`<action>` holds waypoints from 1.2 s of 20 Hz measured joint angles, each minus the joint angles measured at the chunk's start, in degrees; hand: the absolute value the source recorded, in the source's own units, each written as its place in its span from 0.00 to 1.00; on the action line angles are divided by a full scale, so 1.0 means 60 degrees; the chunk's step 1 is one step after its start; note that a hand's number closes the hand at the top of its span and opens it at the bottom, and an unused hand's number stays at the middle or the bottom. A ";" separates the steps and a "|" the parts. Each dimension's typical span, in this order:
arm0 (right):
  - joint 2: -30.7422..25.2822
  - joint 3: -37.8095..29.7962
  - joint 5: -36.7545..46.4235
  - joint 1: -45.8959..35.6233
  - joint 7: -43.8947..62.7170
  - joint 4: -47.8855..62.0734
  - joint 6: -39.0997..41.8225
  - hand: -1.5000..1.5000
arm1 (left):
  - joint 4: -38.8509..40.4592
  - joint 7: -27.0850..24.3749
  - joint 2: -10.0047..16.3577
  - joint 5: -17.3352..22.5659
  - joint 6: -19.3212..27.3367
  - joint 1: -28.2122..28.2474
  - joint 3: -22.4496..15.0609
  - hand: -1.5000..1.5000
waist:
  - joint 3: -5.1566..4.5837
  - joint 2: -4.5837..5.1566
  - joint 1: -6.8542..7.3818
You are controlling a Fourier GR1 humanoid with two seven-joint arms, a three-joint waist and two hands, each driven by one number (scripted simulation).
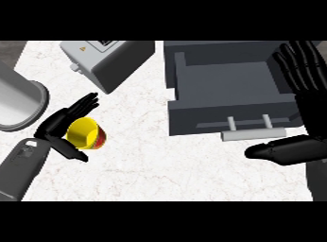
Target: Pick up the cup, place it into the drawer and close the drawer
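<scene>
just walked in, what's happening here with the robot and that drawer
The robot's left hand has a yellow cup with a red band between its straight fingers and thumb, over the white marbled counter. The dark grey drawer stands open and empty, its pale bar handle toward the robot. The right hand rests open, fingers up, beside the drawer's right wall. The cup is not yet in the drawer.
</scene>
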 measured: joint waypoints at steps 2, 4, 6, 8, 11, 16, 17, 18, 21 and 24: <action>0.0024 0.0000 0.0034 -0.0006 -0.0006 0.0000 -0.0042 0.00 | 0.0036 -0.0148 -0.0064 -0.0027 0.0068 0.0021 -0.0104 0.00 | 0.0007 -0.0007 0.0011; -0.0006 -0.0028 -0.0013 -0.0079 0.0039 0.0036 -0.0015 0.00 | 0.0108 -0.0258 -0.0111 -0.0052 0.0140 -0.0011 -0.0188 0.00 | 0.0012 -0.0007 0.0014; -0.0028 -0.0031 -0.0017 -0.0121 0.0034 0.0098 0.0017 0.00 | 0.0151 -0.0328 -0.0203 -0.0053 0.0169 -0.0049 -0.0277 0.00 | 0.0015 -0.0001 0.0013; -0.0034 -0.0031 -0.0011 -0.0172 0.0088 0.0114 0.0002 0.00 | 0.0211 -0.0387 -0.0249 -0.0057 0.0184 -0.0111 -0.0360 0.00 | 0.0010 0.0004 -0.0001; -0.0065 -0.0057 -0.0003 -0.0191 0.0053 0.0197 0.0033 0.00 | 0.0281 -0.0433 -0.0401 -0.0031 0.0190 -0.0166 -0.0475 0.00 | 0.0015 0.0016 -0.0024; -0.0088 -0.0058 0.0025 -0.0235 0.0074 0.0193 0.0034 0.00 | 0.0209 -0.0345 -0.0676 0.0199 -0.0151 -0.0219 -0.0647 1.00 | 0.0023 -0.0004 -0.0041; -0.0117 -0.0106 0.0009 -0.0244 0.0060 0.0239 0.0046 0.00 | 0.0165 -0.0364 -0.0678 0.0263 -0.0230 -0.0195 -0.0672 1.00 | 0.0017 0.0005 -0.0028; -0.0148 -0.0132 -0.0001 -0.0179 0.0008 0.0272 0.0094 0.00 | 0.0095 -0.0445 -0.0718 0.0288 -0.0202 -0.0179 -0.0705 1.00 | 0.0014 0.0006 -0.0029; -0.0175 -0.0187 -0.0040 -0.0088 0.0016 0.0247 0.0119 0.00 | -0.0111 -0.0965 -0.0844 0.0298 0.0253 -0.0095 -0.0747 1.00 | 0.0001 -0.0006 -0.0007; -0.0161 -0.0182 -0.0007 -0.0082 0.0024 0.0228 0.0088 0.00 | -0.0185 -0.1558 -0.1048 0.0289 0.1149 -0.0070 -0.0626 1.00 | -0.0008 -0.0016 0.0037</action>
